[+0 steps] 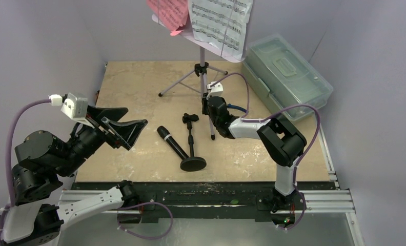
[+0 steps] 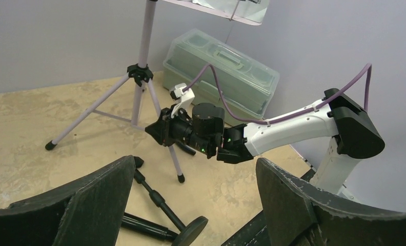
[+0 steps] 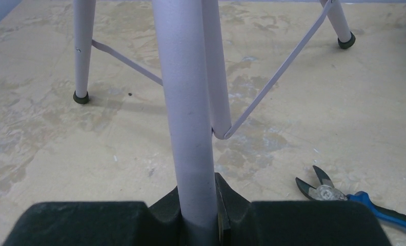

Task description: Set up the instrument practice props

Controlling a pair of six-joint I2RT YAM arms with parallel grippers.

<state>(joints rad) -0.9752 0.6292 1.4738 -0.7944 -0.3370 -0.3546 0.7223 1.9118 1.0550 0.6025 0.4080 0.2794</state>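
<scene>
Fingers (image 3: 88,223) of the right gripper (image 3: 201,225) are closed on the near leg (image 3: 190,128) of the lavender music stand (image 1: 202,61), low on the tube, with the pads pressed against both sides. This stand is upright on its three feet at the far centre of the tan table (image 1: 139,87), and its tray carries pink music sheets (image 1: 167,13) and white music sheets (image 1: 221,23). Nearer the arms, the black mic stand (image 1: 191,146) lies on its side with the black microphone (image 1: 171,142) just beside it. Blue-handled pliers (image 3: 344,195) lie flat near the stand's feet. A clear lidded box (image 1: 288,77) sits along the right wall. Pale grey walls enclose the table. The left gripper (image 1: 138,116) hovers over the near left area, spread wide and holding nothing.
</scene>
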